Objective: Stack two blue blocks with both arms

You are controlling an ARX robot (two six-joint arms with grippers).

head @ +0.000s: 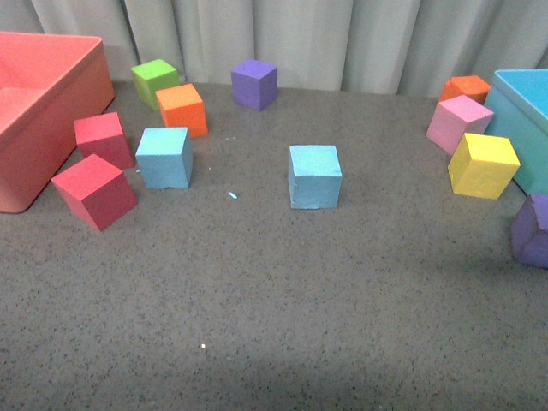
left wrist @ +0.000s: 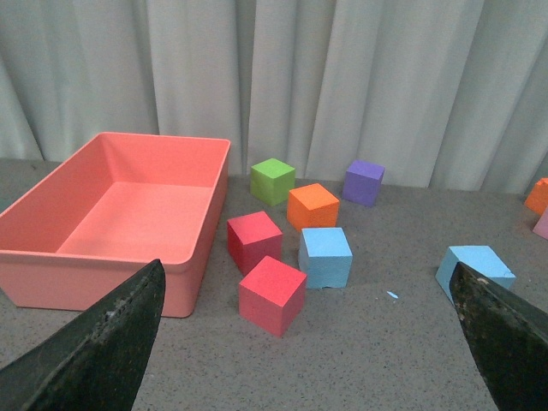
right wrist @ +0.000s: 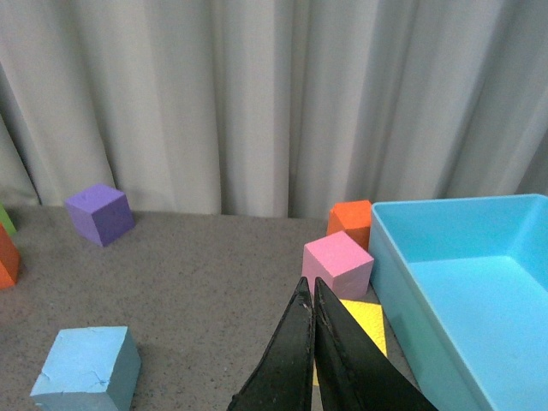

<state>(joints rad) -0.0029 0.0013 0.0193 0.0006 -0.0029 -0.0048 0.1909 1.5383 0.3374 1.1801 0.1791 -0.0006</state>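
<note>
Desk [head: 274,325] carries centre blue block [head: 314,175]; second blue block [head: 164,157] at its 9 o'clock, well apart. Left gripper [left wrist: 306,274] spread wide, second blue block at its 12 o'clock, likely nearer. Right gripper [right wrist: 308,342] pinched together, empty.

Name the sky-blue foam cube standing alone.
The central sky-blue foam cube; the left sky-blue cube sits close to a red foam cube and an orange cube.

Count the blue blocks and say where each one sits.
2. The left blue block sits next to the red blocks. The middle blue block stands alone, farther right. They are apart, not stacked. No others show in any view.
</note>
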